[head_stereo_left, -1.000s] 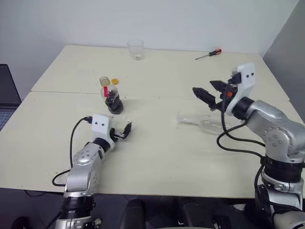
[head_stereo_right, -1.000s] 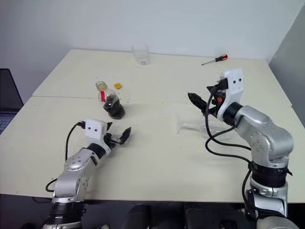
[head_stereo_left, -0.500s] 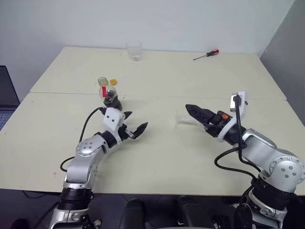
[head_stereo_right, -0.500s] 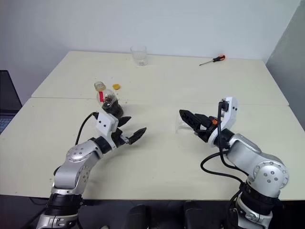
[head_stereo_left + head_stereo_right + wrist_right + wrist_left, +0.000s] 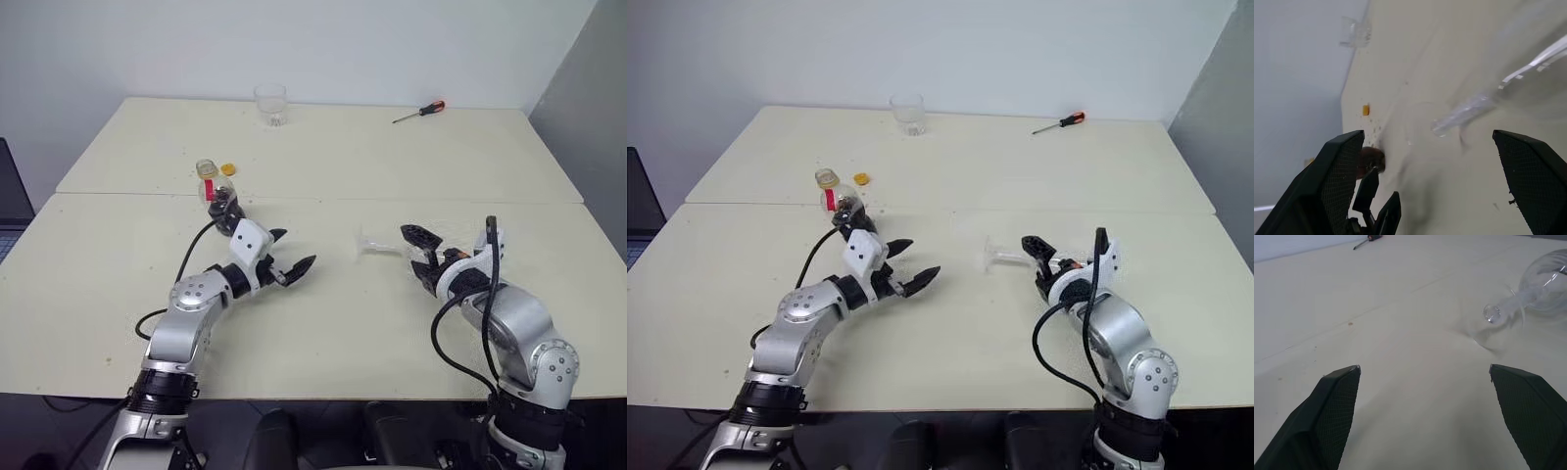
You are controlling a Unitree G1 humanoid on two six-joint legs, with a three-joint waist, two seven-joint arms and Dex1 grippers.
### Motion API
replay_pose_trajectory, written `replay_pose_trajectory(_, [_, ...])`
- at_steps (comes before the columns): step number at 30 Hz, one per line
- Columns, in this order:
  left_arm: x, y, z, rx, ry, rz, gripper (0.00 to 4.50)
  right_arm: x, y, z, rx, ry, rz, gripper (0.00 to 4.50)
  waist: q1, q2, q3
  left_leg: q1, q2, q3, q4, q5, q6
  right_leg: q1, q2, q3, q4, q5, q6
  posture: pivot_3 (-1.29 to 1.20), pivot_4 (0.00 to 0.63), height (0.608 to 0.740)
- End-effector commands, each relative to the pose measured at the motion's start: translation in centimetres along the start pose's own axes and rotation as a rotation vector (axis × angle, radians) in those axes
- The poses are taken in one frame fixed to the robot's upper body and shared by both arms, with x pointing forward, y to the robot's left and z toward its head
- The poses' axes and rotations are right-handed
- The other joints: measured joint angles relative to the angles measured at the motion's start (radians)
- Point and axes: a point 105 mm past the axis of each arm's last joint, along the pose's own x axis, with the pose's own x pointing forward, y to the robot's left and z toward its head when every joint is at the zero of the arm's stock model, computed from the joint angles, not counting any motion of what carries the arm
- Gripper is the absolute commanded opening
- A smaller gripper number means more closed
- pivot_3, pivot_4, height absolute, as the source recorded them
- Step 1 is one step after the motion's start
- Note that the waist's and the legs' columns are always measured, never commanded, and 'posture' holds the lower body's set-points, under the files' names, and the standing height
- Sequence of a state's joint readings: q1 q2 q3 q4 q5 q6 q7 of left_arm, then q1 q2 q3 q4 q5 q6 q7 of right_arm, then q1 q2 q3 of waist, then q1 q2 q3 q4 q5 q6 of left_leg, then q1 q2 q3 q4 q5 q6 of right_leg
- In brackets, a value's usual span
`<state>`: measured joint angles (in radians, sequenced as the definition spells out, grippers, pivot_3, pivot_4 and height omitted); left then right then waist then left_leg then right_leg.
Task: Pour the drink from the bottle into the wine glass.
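- The right gripper (image 5: pixel 423 257) stands with its two black fingers spread wide and holds nothing.
- The wine glass (image 5: pixel 384 245) lies on its side on the table (image 5: pixel 392 157), directly at the right gripper: the bowl sits at or under the right fingers, the foot points away toward the table's middle.
- The long axis of the wine glass runs roughly across the table, from the right gripper toward the left arm; the stem and foot (image 5: pixel 1492 313) show clearly in the left wrist view.
- The left gripper (image 5: pixel 284 257) is likewise spread and empty, hovering low over the table and aimed toward the foot of the glass, well apart from it.
- The right arm is the nearer to the glass; in my judgement the glass must be gripped and stood upright before any pouring.
- The bottle (image 5: pixel 220 196) stands upright just behind the left gripper, uncapped, with the dark drink (image 5: pixel 226 209) in its lower part.
- The yellow cap (image 5: pixel 229 168) lies on the table just beside the bottle.
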<state>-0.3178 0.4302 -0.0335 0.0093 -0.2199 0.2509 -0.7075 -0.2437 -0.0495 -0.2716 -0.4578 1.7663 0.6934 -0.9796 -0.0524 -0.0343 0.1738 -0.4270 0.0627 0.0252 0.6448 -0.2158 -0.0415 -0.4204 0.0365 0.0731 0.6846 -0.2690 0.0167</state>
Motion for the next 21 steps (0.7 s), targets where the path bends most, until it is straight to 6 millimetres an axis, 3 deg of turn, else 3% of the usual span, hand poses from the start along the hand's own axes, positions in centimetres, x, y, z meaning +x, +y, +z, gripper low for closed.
replay_pose_trajectory(1, [0.0,0.2,1.3,0.047,-0.035,-0.009,4.48,-0.4,1.2,-0.1,0.032,0.009,0.035,4.5,0.0,0.0,0.0,0.0,0.0,0.0,0.0,0.0,0.0,0.0,0.0,0.0,-0.001,0.0,0.0,0.0,0.15,0.74])
replay_pose_trajectory(5, [0.1,0.0,1.3,0.068,-0.028,-0.014,4.48,0.6,0.3,-0.3,0.054,-0.005,-0.016,4.5,-0.001,0.0,0.0,0.0,0.0,0.0,0.0,0.0,0.0,0.0,0.0,0.0,-0.001,0.0,0.0,0.0,0.15,0.74])
replay_pose_trajectory(12, [0.5,0.1,1.6,0.082,-0.026,-0.024,4.48,2.1,1.2,-1.4,0.069,0.011,-0.003,4.5,-0.001,0.0,0.0,-0.001,0.0,-0.001,0.0,0.0,0.0,0.0,0.0,0.0,-0.001,0.0,0.0,0.0,0.15,0.74])
replay_pose_trajectory(21, [0.5,0.3,1.6,0.095,-0.023,-0.024,4.48,3.7,1.0,-1.6,0.096,-0.027,-0.037,4.5,-0.001,0.0,0.0,-0.002,0.001,-0.001,0.0,0.0,0.0,-0.001,-0.001,0.0,-0.002,0.0,0.0,0.0,0.15,0.74])
